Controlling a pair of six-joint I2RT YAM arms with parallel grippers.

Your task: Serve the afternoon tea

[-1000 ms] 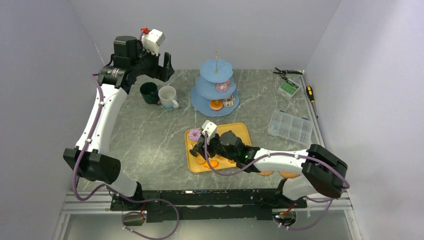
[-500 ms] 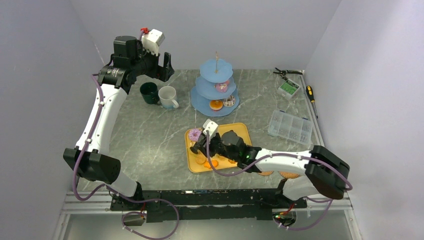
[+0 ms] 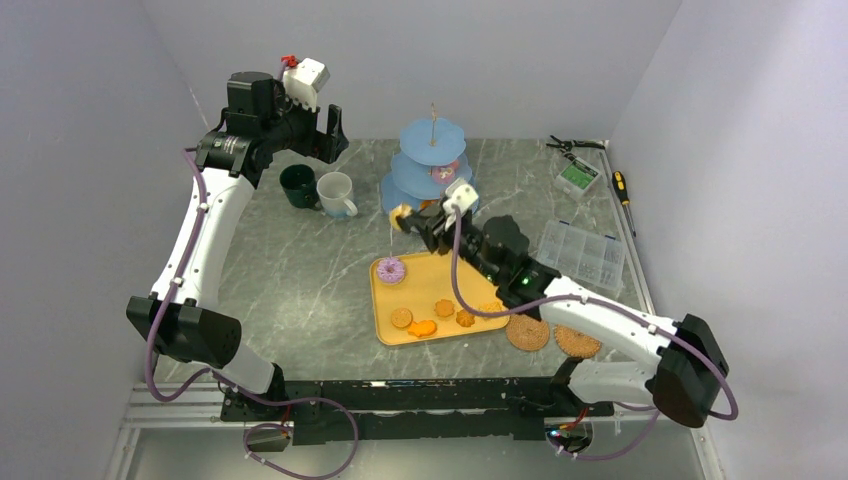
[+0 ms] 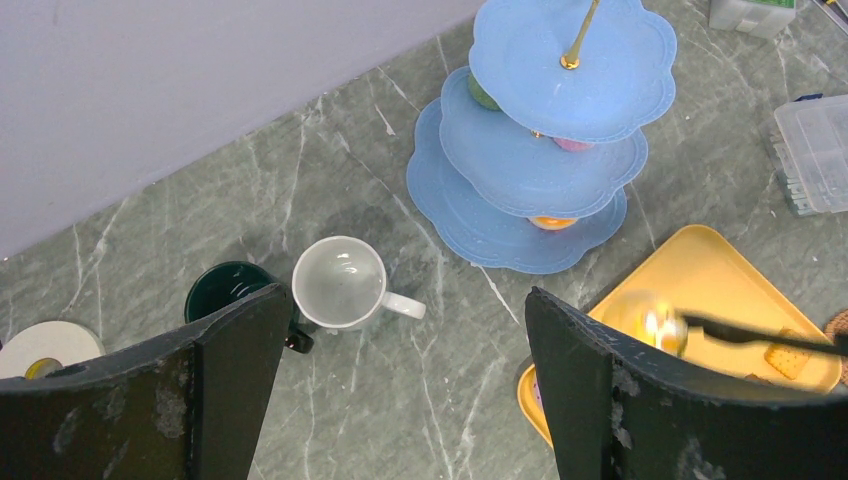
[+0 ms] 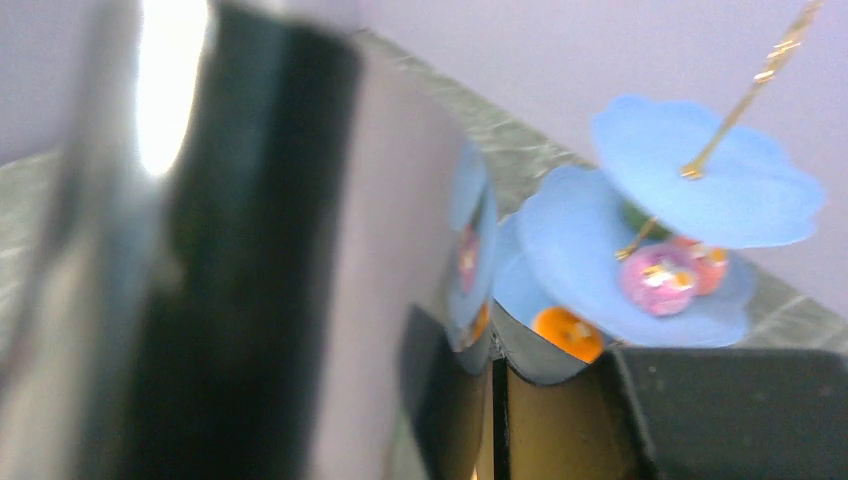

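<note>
**A:** How do the left jaws stand?

**B:** They are spread wide and hold nothing. The white mug (image 4: 340, 283) and green mug (image 4: 228, 292) sit side by side on the table (image 3: 300, 270), straight below them.

**A:** And the right jaws?

**B:** They look clamped on the tongs (image 5: 250, 250), though that view is blurred. The stand (image 3: 432, 135) is just ahead of them, with an orange bit (image 3: 400, 212) at the tongs' tip near its bottom tier. Behind and below them, the tray (image 3: 470, 270) carries a doughnut (image 3: 390, 270) and biscuits (image 3: 402, 318).

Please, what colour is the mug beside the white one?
The mug is dark green, clearest in the left wrist view.
</note>
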